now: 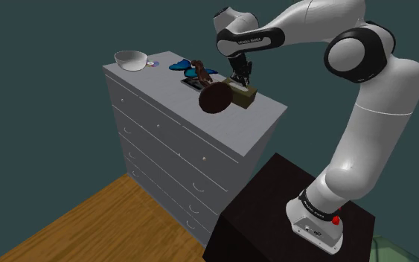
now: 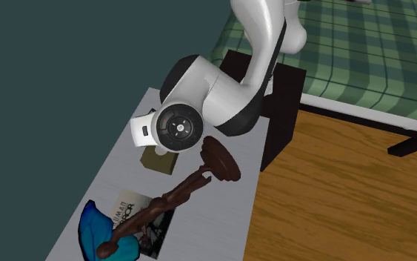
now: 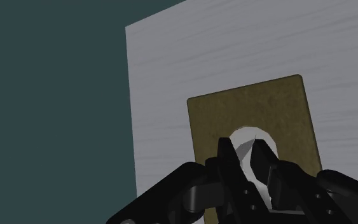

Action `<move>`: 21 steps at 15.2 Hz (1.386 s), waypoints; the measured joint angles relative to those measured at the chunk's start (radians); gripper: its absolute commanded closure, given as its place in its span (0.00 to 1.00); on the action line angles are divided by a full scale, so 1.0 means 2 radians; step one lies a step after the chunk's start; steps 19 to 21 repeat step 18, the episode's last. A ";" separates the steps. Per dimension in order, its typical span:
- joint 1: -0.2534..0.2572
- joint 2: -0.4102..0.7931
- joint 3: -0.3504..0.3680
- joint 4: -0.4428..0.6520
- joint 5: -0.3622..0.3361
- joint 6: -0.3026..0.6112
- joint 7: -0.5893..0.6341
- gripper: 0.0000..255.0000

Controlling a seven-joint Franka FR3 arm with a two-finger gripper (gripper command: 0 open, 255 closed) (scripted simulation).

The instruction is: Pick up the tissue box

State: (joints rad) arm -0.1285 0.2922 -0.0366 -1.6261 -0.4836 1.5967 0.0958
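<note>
An olive-brown tissue box point(image 3: 260, 108) with a white tissue tuft point(image 3: 244, 137) at its top opening lies flat on the grey dresser top point(image 3: 190, 57), close to the edge by the wall. The box point(image 1: 245, 96) is nearest the arm's end of the dresser and shows partly under the hand in the second exterior view point(image 2: 158, 160). My gripper point(image 3: 242, 156) points straight down onto the box point(image 1: 239, 82). Its fingers stand close together, clasping the white tuft between them. The box rests on the dresser.
A brown turned-wood piece with a round base point(image 1: 215, 98) point(image 2: 192, 182) lies tipped over right beside the box. Beyond it are a magazine point(image 2: 144, 222), a blue object point(image 1: 181, 65) and a white bowl point(image 1: 131, 59). The black stand point(image 1: 274, 216) adjoins the drawer chest point(image 1: 178, 149).
</note>
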 measured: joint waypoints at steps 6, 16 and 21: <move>0.001 -0.001 0.000 0.017 0.000 -0.017 -0.008 1.00; 0.005 -0.005 0.000 0.075 0.000 -0.073 -0.034 1.00; 0.005 -0.006 0.000 0.084 -0.001 -0.083 -0.038 1.00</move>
